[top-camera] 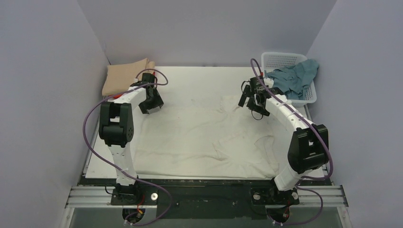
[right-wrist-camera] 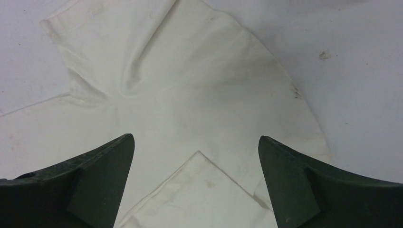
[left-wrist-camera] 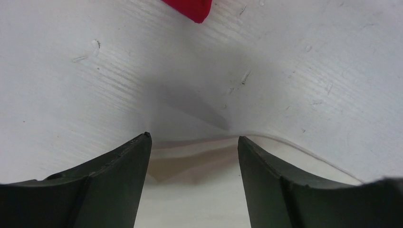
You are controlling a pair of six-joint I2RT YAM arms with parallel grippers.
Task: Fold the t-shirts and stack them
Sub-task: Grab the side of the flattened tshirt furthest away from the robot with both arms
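A large cream-white t-shirt [top-camera: 204, 137] lies spread over the middle of the table, with wrinkles and a sleeve toward the far right. My left gripper [top-camera: 151, 105] is open and low over its far left edge. In the left wrist view the shirt's edge [left-wrist-camera: 190, 190] lies between the open fingers of the gripper [left-wrist-camera: 192, 137]. My right gripper [top-camera: 254, 102] is open above the far right sleeve. In the right wrist view the gripper [right-wrist-camera: 196, 137] hangs over the shirt [right-wrist-camera: 190, 95], where a folded corner shows. A folded tan shirt [top-camera: 126, 76] lies at the back left. A teal-blue shirt [top-camera: 294, 78] lies in the basket.
The white lattice basket [top-camera: 285, 59] stands at the back right corner against the wall. A corner of red cloth [left-wrist-camera: 190, 8] shows on the table ahead of the left gripper. Grey walls close in the table on three sides.
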